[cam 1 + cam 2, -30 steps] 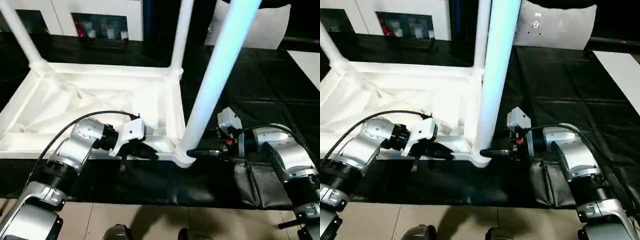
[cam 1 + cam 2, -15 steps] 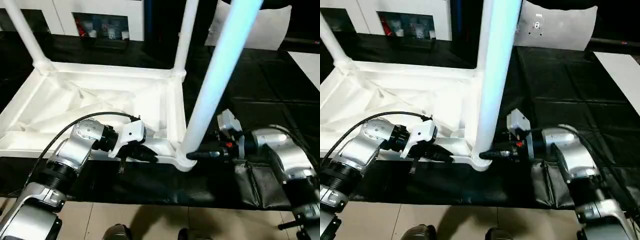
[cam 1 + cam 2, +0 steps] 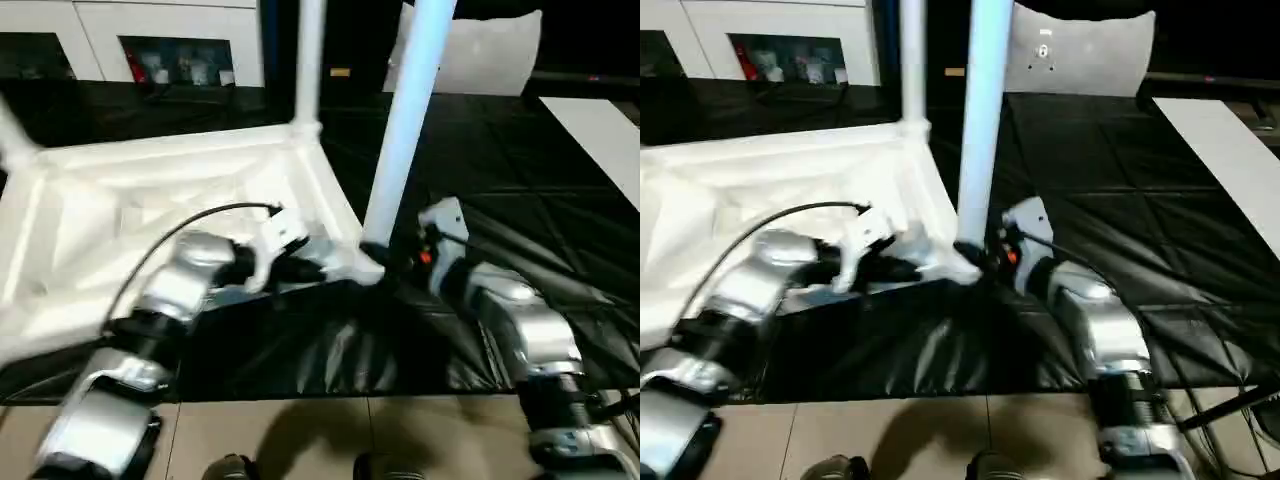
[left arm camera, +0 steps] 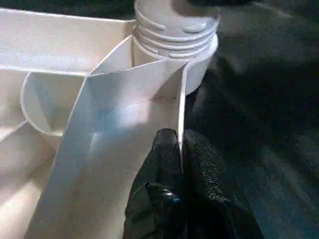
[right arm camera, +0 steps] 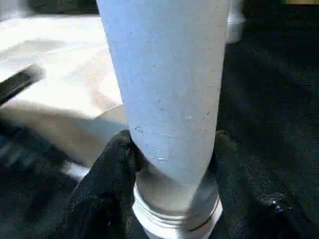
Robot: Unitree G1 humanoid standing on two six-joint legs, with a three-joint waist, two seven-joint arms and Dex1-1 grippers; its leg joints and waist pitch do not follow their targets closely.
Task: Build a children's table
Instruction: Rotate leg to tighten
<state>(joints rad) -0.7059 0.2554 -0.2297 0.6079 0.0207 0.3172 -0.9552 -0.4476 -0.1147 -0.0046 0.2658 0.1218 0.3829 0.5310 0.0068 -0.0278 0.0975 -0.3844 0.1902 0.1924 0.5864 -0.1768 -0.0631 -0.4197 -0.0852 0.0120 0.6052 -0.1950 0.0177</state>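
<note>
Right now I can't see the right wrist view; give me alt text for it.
The right gripper has its two black fingers clamped on either side of a white table leg, just above the leg's threaded base. Behind lie the white tabletop and the black sheet.

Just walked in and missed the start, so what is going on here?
A humanoid robot is building a white plastic children's table, whose ribbed top lies upside down on a black workbench. The right gripper clasps a long white tapered leg just above its threaded base at the near corner socket; the left gripper pinches the top's rim beside it.
</note>
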